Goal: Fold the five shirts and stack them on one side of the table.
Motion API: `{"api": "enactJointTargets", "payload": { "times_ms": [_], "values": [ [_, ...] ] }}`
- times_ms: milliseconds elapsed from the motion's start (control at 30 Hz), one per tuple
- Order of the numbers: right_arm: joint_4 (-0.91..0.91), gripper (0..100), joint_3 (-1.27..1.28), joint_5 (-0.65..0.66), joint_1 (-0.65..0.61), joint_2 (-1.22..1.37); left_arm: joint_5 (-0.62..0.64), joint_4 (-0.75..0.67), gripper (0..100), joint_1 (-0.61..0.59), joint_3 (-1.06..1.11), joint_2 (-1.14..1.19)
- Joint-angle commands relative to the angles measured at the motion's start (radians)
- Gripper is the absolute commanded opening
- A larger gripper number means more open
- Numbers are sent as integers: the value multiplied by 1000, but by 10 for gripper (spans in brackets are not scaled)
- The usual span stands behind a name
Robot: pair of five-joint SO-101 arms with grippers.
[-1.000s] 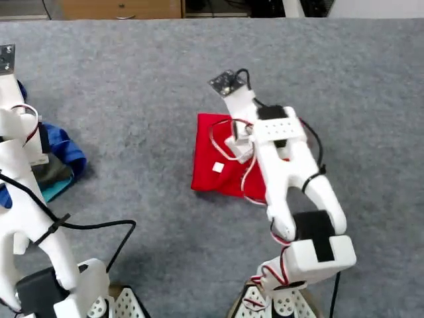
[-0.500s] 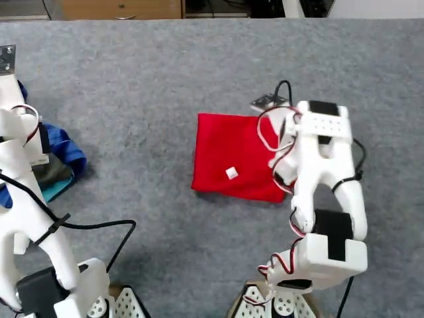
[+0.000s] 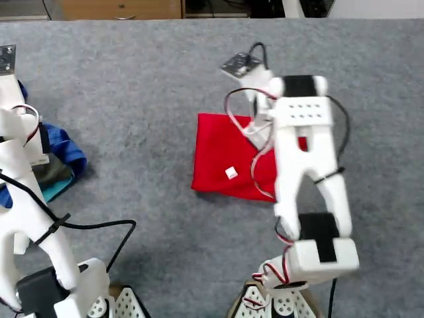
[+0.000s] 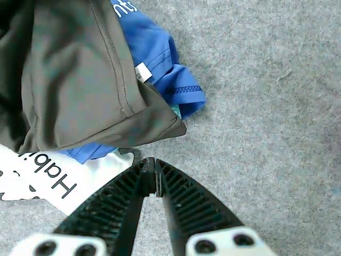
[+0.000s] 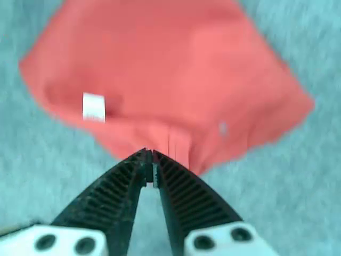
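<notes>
Red shirt (image 3: 222, 149): folded to a flat rectangle at the centre of the high view, with its white tag (image 3: 231, 173) face up near the lower edge. It looks finished and ready to carry off.
Right pincer (image 5: 149, 160): closed tip to tip above the shirt's hem, where a few pleats bunch. No cloth is caught. The placement is too high for gripping the edge to drag or lift.
Right arm (image 3: 305, 152): reaches up from the lower right of the high view and covers the shirt's right part.
Other shirts (image 3: 63, 156): a loose heap at the left edge of the high view. A dark grey shirt (image 4: 69, 80) lies on top, over a blue shirt (image 4: 160, 58) and a white printed shirt (image 4: 58, 184). This is probably the stacking side.
Left pincer (image 4: 153, 178): closed and holding nothing, it hangs over the heap's near edge, well away from your right arm.
Bench (image 3: 132, 79): grey felt-like cover, likely to drag on cloth.
Next: lift the red shirt rather than slide it.
</notes>
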Motion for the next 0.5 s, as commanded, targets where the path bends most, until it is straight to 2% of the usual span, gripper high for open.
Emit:
{"api": "enactJointTargets", "payload": {
  "times_ms": [0, 133, 367, 467],
  "values": [
    [-117, 3, 19, -51, -30, 74, -2, 9, 19, -9, -5, -33],
    [-120, 3, 50, -48, -13, 203, -2, 9, 19, -9, -5, -36],
    [84, 2, 56, -38, 91, 252, -2, 9, 19, -9, -5, -33],
    [183, 2, 59, 12, 137, 245, -2, 9, 19, -9, -5, -30]
  ]
}}
